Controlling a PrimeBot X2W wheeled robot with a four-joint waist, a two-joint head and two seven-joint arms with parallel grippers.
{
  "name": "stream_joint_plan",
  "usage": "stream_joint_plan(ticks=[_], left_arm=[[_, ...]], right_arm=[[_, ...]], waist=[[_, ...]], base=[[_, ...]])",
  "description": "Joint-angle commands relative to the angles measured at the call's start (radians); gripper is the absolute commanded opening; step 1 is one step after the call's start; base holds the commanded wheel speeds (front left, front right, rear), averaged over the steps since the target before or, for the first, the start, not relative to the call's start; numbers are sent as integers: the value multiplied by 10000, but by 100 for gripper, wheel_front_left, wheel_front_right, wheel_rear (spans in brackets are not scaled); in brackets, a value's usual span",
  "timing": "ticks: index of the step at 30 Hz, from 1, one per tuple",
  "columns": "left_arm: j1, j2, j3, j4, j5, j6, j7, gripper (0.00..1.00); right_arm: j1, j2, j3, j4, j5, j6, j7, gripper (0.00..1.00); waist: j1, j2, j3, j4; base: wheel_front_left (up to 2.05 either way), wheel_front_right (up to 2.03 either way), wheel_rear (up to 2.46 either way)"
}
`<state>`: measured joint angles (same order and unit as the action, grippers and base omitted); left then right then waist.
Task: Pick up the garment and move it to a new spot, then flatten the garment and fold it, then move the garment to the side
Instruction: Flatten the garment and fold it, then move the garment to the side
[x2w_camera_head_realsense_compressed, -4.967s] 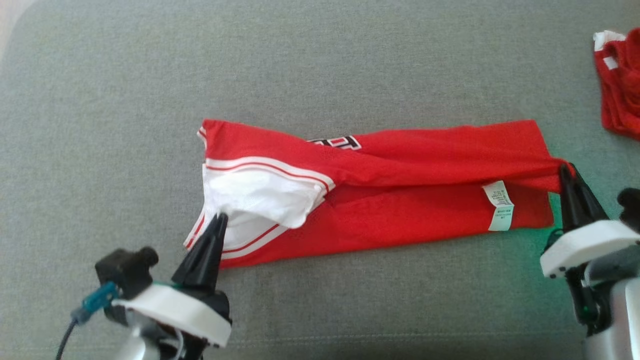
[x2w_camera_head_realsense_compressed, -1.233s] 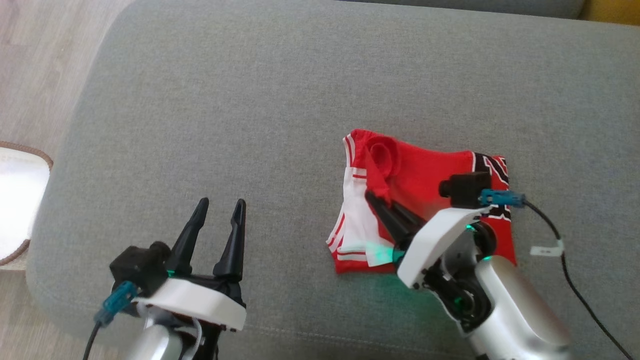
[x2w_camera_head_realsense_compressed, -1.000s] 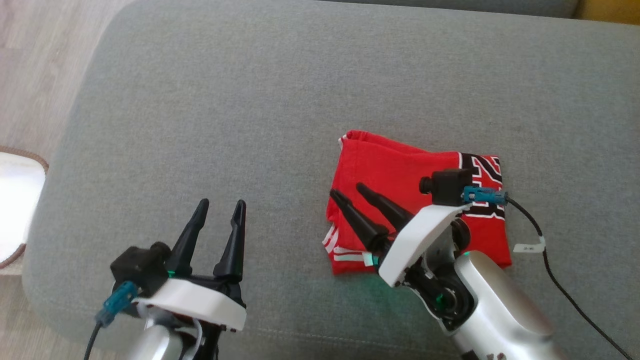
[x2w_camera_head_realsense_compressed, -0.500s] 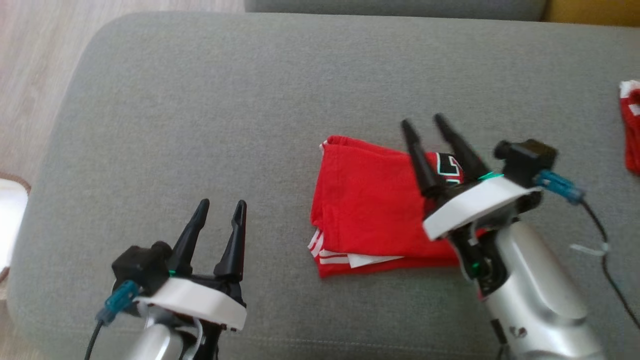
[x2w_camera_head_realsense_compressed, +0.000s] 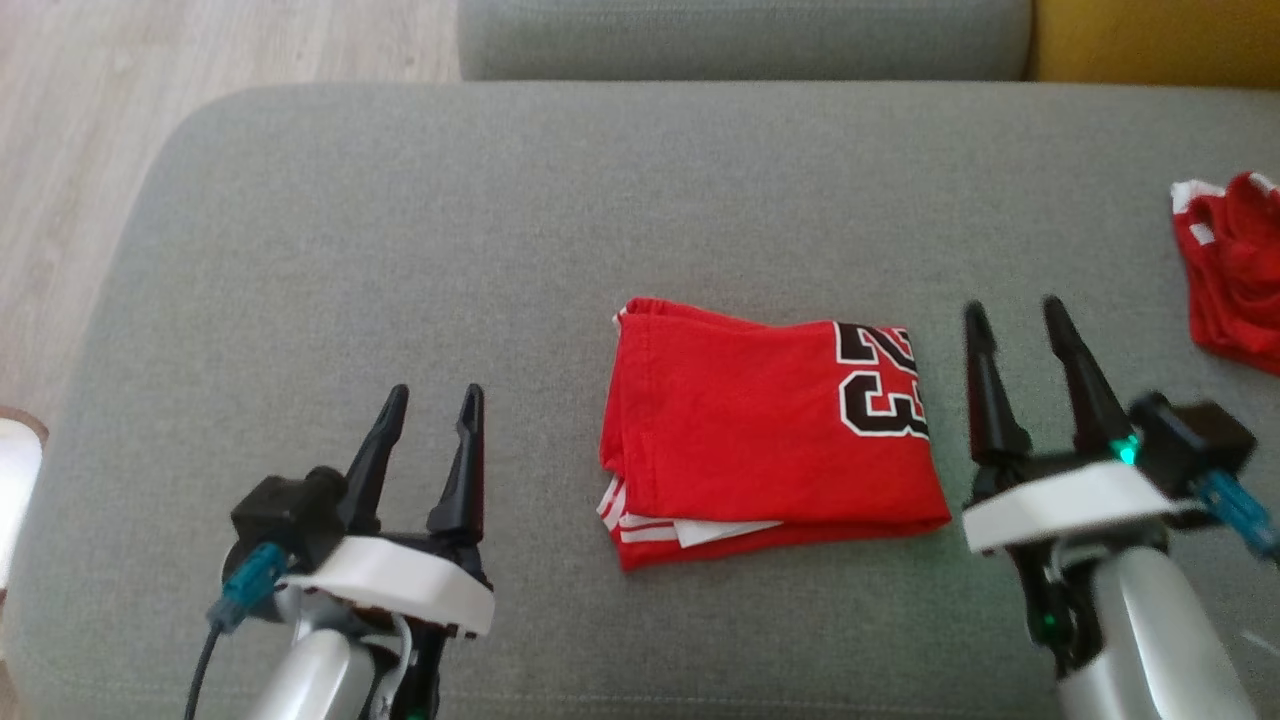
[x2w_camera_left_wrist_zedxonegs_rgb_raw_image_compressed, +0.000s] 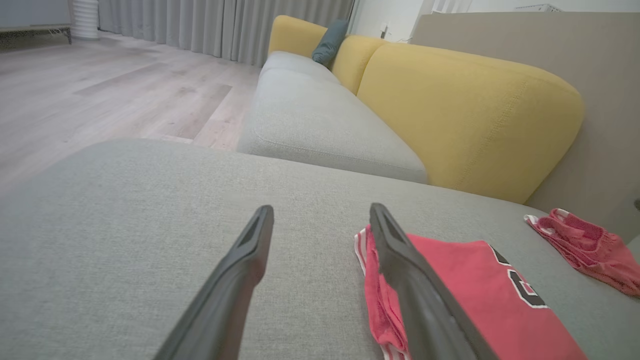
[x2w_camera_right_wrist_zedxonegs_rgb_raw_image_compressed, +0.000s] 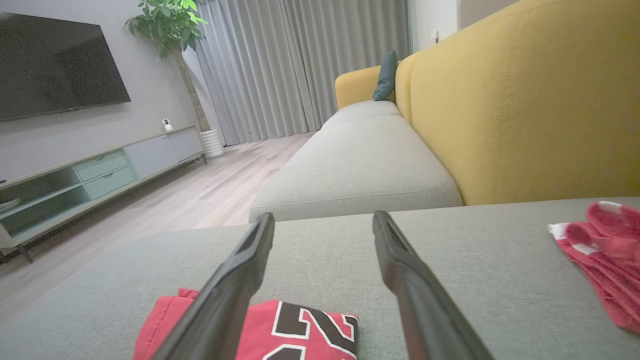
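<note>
Head view: folded garment (x2w_camera_head_realsense_compressed: 770, 430) lying between both pincers.
Left pincer (x2w_camera_head_realsense_compressed: 435, 392): wide, empty.
Right pincer (x2w_camera_head_realsense_compressed: 1013, 308): wide, empty, just beside garment edge.
Move: pinch all layers both sides, lift level.

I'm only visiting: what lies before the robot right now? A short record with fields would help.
surface: grey cushion
garment: red jersey, folded, number 23 facing up, between the two grippers
left gripper: open, empty, clear of the jersey
right gripper: open, empty, right of the jersey
also there: second red garment, crumpled, at the cushion's far right
</note>
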<state>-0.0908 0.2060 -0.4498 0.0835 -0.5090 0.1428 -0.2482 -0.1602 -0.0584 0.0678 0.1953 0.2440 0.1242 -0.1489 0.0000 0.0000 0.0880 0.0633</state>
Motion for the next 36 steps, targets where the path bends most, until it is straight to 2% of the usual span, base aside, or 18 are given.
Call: stream_joint_plan(ticks=[1, 13, 36], left_arm=[[-256, 17, 427, -232, 152, 68, -125, 100], [579, -409, 998, -85, 699, -259, -134, 100], [807, -844, 1583, 110, 1274, -768, -135, 100]], right_arm=[[-107, 81, 118, -442, -88, 65, -155, 100], [1254, 81, -372, -520, -109, 65, -571, 100], [1095, 82, -636, -193, -309, 65, -335, 100]], waist=[[0, 0, -118, 1], [0, 0, -667, -48], [0, 0, -594, -11]], base=[[0, 0, 0], [0, 0, 0], [0, 0, 0]])
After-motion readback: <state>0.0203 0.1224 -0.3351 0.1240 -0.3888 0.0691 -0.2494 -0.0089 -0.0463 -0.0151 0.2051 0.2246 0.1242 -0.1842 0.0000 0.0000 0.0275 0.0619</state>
